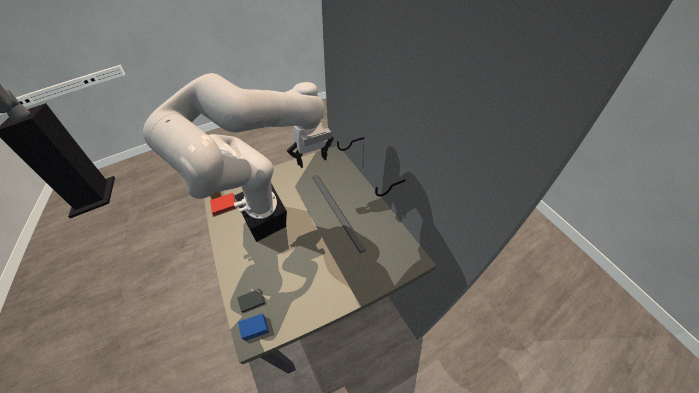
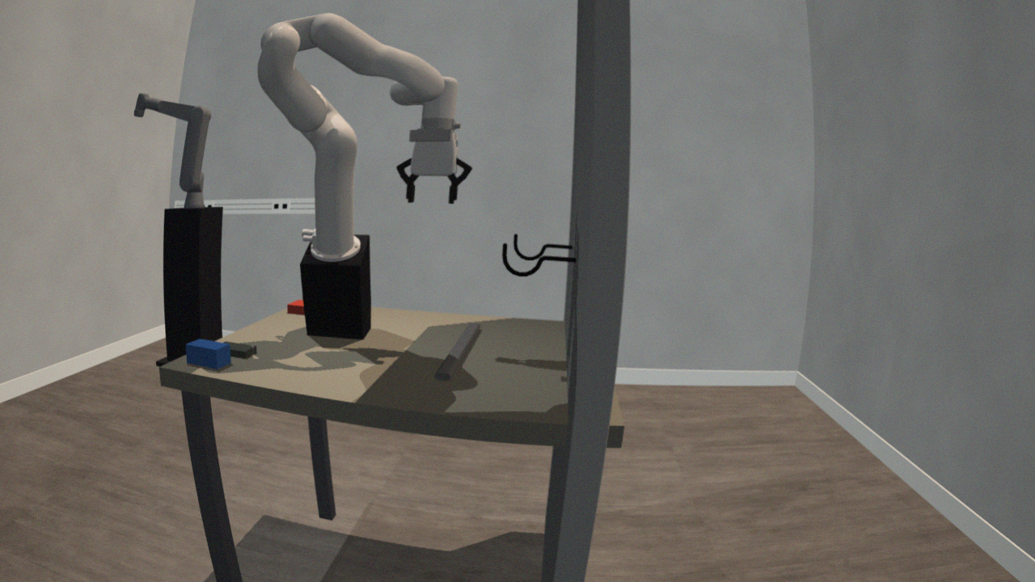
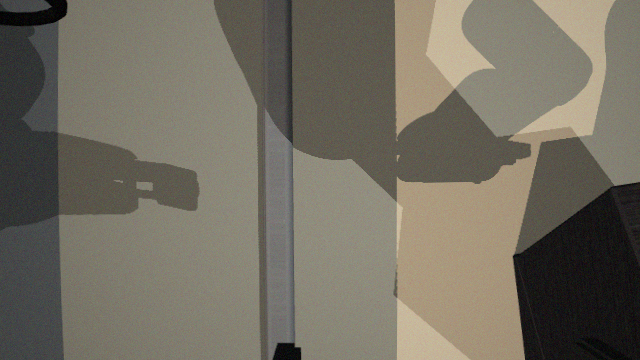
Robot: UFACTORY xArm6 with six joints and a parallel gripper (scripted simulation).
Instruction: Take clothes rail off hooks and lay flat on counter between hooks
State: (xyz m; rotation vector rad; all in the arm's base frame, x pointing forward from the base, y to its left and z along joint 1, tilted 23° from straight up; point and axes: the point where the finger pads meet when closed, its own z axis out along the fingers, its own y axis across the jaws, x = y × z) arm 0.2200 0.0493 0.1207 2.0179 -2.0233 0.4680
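The grey clothes rail [image 1: 338, 213] lies flat on the beige counter [image 1: 312, 244], roughly parallel to the wall [image 1: 464, 121] and a little out from it. It also shows in the exterior view [image 2: 457, 351] and runs top to bottom in the wrist view [image 3: 276, 200]. The two black wall hooks [image 1: 349, 143] [image 1: 389, 187] are bare; both show in the exterior view [image 2: 531, 256]. My gripper [image 1: 309, 154] is open and empty, high above the rail's far end, also in the exterior view [image 2: 433, 187].
The arm's black base block [image 1: 265, 219] stands on the counter with a red box [image 1: 223, 203] beside it. A blue box [image 1: 253, 326] and a dark grey pad [image 1: 250, 300] lie at the near corner. A black pedestal [image 1: 53, 156] stands on the floor to the left.
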